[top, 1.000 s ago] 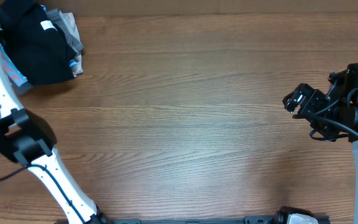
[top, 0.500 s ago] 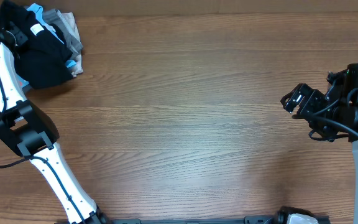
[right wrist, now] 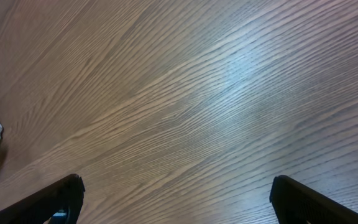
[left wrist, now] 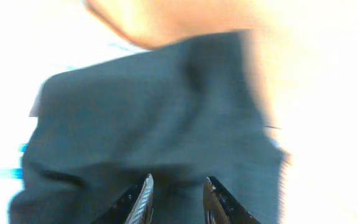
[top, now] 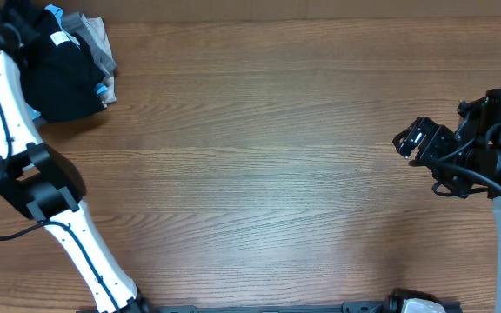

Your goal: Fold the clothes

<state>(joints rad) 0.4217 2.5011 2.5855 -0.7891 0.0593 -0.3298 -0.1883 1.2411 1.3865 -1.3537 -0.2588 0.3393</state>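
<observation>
The clothes point(top: 59, 78), a plain black garment with a small white label point(top: 56, 39), lie bunched in the far left corner of the wooden table. My left arm reaches up into that corner. In the left wrist view the black fabric point(left wrist: 154, 112) fills the picture, and my left gripper point(left wrist: 178, 186) is part open above it, holding nothing. My right gripper point(top: 407, 141) hovers at the right side, far from the garment. Its fingers stand wide open over bare wood point(right wrist: 176, 186).
Grey and beige garments point(top: 98, 39) and a light blue tee point(top: 104, 89) lie under and beside the black one. Bare wooden tabletop point(top: 259, 156) stretches between the pile and the right arm. The arm bases stand at the front edge.
The black garment has stayed about where it was. The left arm has shifted. The right arm has stayed still.
</observation>
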